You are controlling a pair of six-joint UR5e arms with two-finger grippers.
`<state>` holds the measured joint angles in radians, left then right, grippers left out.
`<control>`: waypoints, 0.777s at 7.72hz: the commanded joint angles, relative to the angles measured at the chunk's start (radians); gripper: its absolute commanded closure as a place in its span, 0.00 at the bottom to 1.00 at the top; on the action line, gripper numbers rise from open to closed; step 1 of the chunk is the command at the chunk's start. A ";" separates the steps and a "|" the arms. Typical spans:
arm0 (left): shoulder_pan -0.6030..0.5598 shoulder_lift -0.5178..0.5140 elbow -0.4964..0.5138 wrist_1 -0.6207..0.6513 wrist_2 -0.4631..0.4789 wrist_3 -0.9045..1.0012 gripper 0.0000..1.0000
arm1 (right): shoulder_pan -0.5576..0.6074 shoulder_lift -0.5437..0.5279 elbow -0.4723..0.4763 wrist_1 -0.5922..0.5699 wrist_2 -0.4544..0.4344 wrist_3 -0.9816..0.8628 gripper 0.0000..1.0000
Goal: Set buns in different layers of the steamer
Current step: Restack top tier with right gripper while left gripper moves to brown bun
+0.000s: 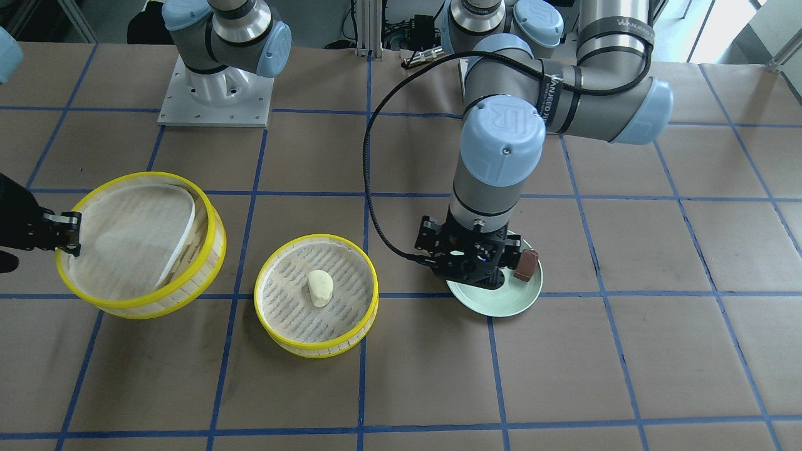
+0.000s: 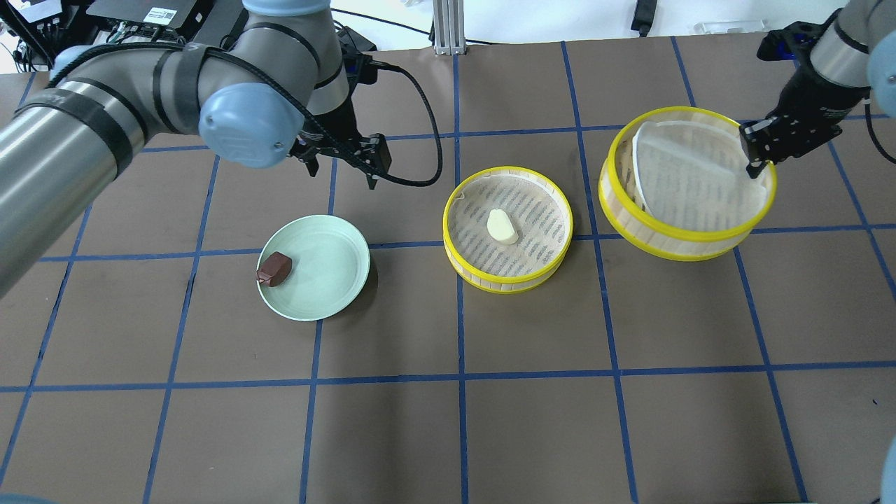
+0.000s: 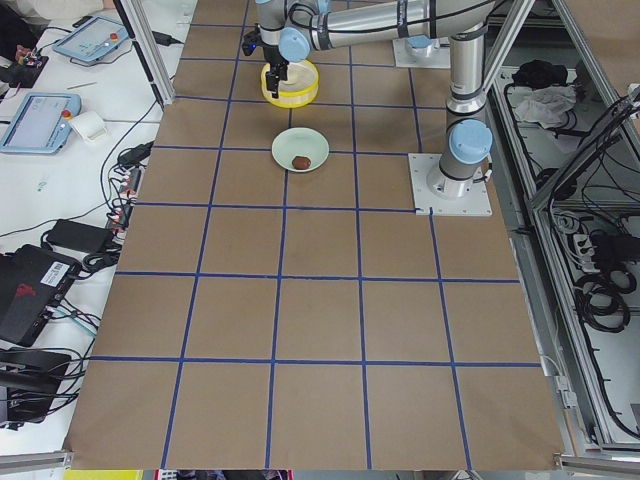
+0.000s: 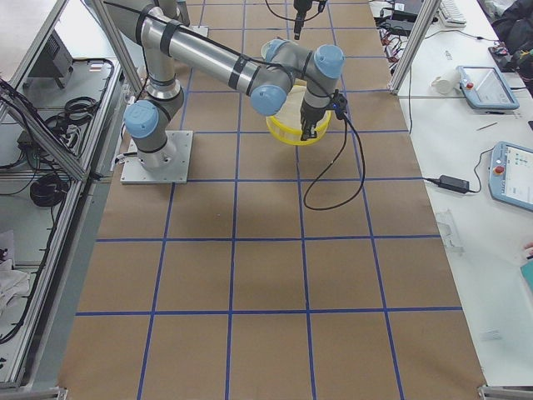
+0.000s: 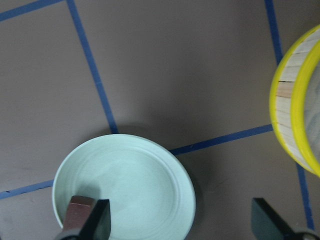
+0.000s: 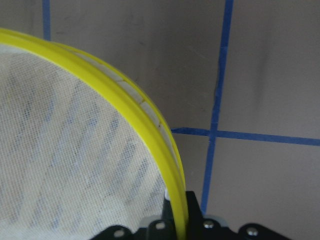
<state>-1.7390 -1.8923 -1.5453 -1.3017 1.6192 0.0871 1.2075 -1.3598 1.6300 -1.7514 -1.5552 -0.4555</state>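
Steamer stands split into its two layers. Upper yellow-rimmed round slatted tray [image 2: 689,246] hangs tilted clear of the table, with the right gripper [image 2: 754,157] pinched on one spot of its rim. Judged risk: it swings or slips from that single hold, and its loose whitish liner, curled up along one side, slides out.

Lower matching tray [image 2: 542,224] sits mid-table with the cream-white rounded bun [image 2: 502,227] on its mesh. A skewed stack could crush the bun.

Over the pale green shallow plate [image 2: 322,259], smooth and glossy, the left gripper [image 2: 341,175] hovers empty, fingers spread wide. The dark reddish-brown blocky bun [image 2: 274,269] lies against the plate's rim, so an off-centre grasp may nudge it over or tip the plate.

Trays: hard bright rims, pale ribbed walls, fine woven mesh. Cream bun looks soft and matte
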 commanded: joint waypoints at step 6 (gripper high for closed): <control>0.194 -0.019 -0.194 -0.048 0.113 0.283 0.00 | 0.447 0.094 0.002 -0.173 0.012 0.622 1.00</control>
<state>-1.5489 -1.8850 -1.7117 -1.3510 1.7634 0.3640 1.5810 -1.3081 1.6304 -1.8599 -1.5435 0.0730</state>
